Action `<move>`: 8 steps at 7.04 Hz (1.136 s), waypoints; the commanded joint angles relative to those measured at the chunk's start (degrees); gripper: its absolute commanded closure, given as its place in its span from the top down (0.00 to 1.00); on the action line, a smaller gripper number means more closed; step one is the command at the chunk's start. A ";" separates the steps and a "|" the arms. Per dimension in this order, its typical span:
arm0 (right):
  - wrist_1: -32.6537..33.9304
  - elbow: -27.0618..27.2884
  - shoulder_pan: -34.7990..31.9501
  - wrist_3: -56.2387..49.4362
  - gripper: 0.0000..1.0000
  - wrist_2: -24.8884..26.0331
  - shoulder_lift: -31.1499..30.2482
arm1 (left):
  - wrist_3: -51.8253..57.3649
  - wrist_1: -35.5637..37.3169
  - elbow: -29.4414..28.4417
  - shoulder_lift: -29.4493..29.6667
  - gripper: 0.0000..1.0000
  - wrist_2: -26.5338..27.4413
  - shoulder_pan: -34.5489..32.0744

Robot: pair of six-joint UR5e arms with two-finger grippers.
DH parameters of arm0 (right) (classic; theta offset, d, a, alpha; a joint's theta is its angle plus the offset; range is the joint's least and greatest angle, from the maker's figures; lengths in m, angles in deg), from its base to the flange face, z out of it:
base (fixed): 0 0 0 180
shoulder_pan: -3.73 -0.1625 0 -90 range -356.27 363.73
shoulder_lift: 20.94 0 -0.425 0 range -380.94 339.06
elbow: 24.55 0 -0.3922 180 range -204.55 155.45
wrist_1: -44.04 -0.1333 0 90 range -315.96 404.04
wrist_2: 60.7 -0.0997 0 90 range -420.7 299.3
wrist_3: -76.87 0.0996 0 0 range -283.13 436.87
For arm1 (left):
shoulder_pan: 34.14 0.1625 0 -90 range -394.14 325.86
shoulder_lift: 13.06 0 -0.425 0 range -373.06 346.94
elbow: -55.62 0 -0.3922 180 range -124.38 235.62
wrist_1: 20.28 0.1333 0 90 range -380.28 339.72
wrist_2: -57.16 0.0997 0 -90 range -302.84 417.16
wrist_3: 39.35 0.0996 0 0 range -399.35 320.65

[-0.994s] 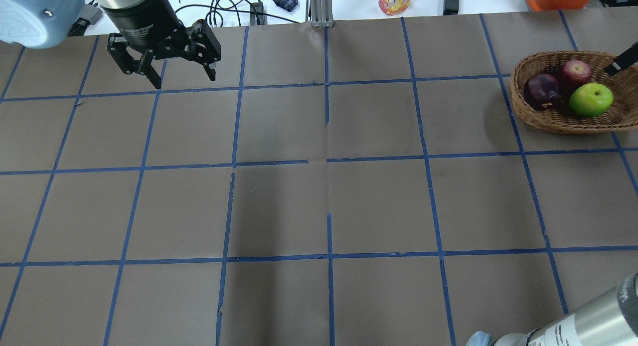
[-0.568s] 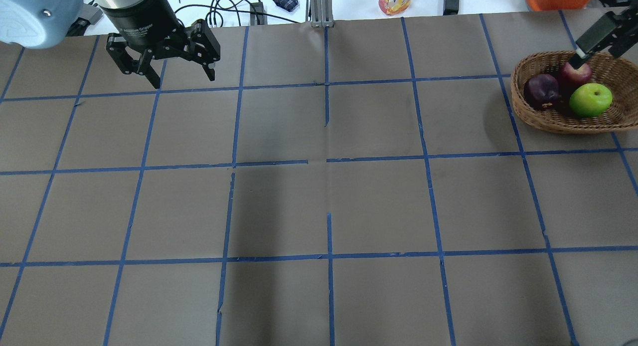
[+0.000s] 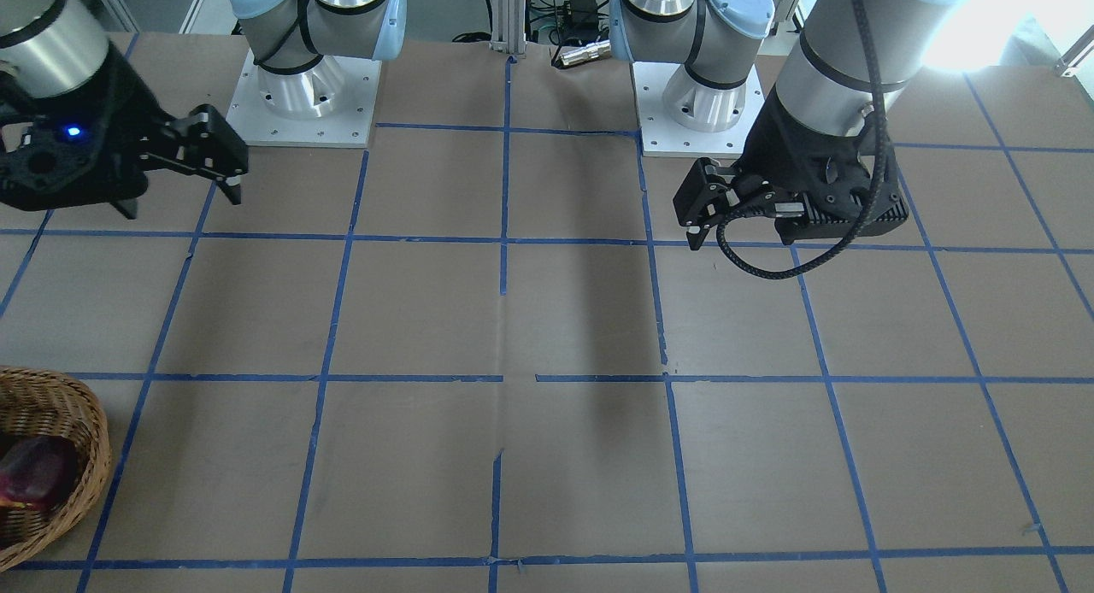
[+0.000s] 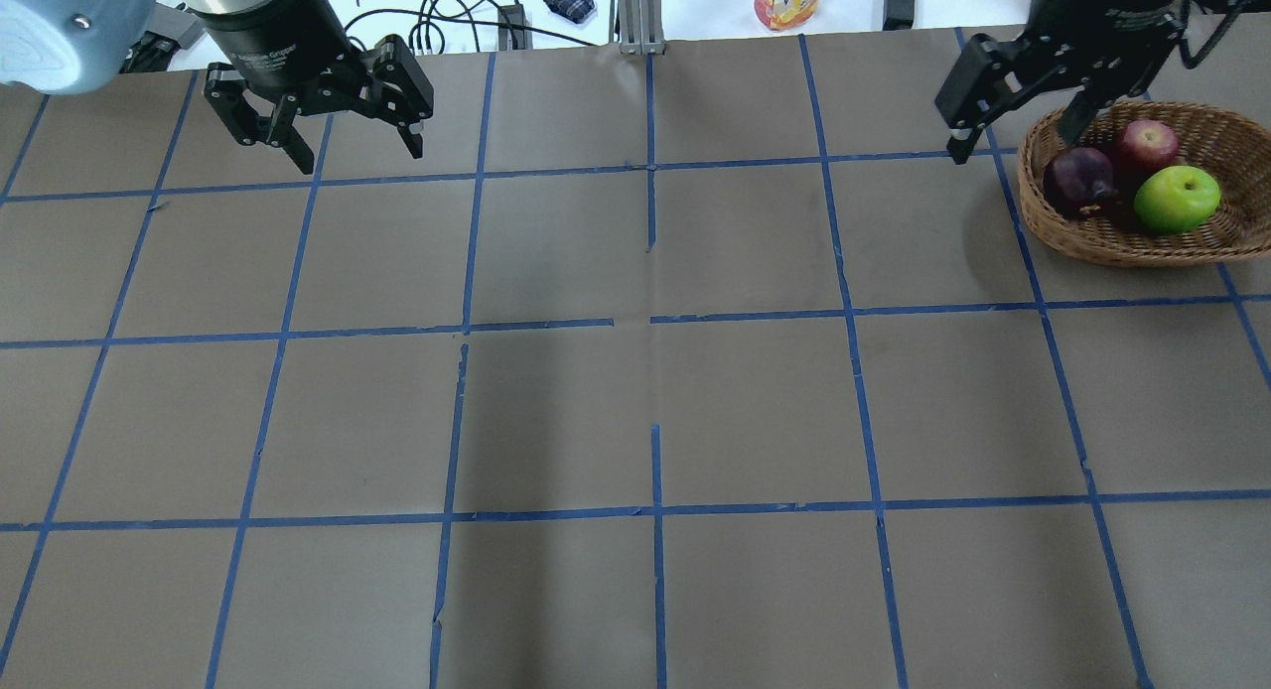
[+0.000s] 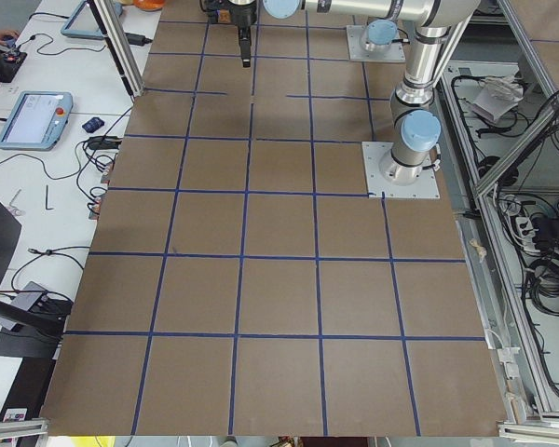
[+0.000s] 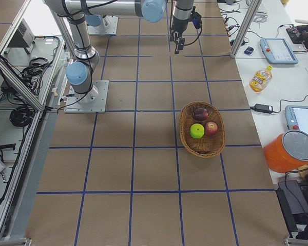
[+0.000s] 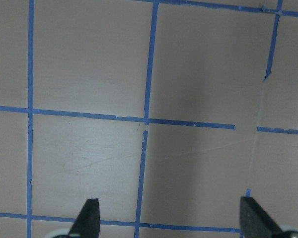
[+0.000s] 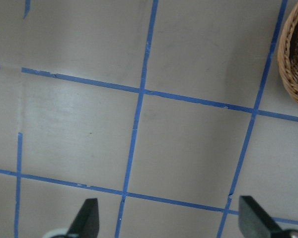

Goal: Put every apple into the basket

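Pulling my right pincer (image 4: 1013,141) back off the basket (image 4: 1122,247) is what has changed in the last second. A moment ago only one fingertip of it showed over the fruit at the overhead view's right edge. Now the whole of it hangs just beside the basket's left rim, over bare counter (image 4: 695,391). Its jaws stand wide apart with hold of nothing. My right wrist camera shows only taped counter between them, with a sliver of wicker at the upper right corner. My left pincer (image 4: 357,158) is likewise spread wide and empty. It hovers over the far left of the counter, well apart from the basket, and has barely shifted.

The basket sits at the right end of the counter, toward the far side. Inside it lie all three apples: the dark purplish-red apple (image 4: 1077,181) on the left, the red apple (image 4: 1147,143) behind it, and the bright green apple (image 4: 1178,199) at the front right, bunched close together. I see no apple outside it. I judge the task done, and the withdrawal reads as my retreat after the last drop.
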State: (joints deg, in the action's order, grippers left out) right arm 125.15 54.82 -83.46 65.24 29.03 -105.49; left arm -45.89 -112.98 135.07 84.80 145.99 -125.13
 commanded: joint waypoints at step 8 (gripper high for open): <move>5.38 1.05 -6.94 10.31 1.00 0.89 0.26 | 0.12 0.07 0.00 0.05 1.00 0.03 0.02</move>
State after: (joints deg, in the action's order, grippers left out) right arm 130.46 55.87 -90.40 75.64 29.92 -105.31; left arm -45.76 -112.92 135.07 84.93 146.03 -125.14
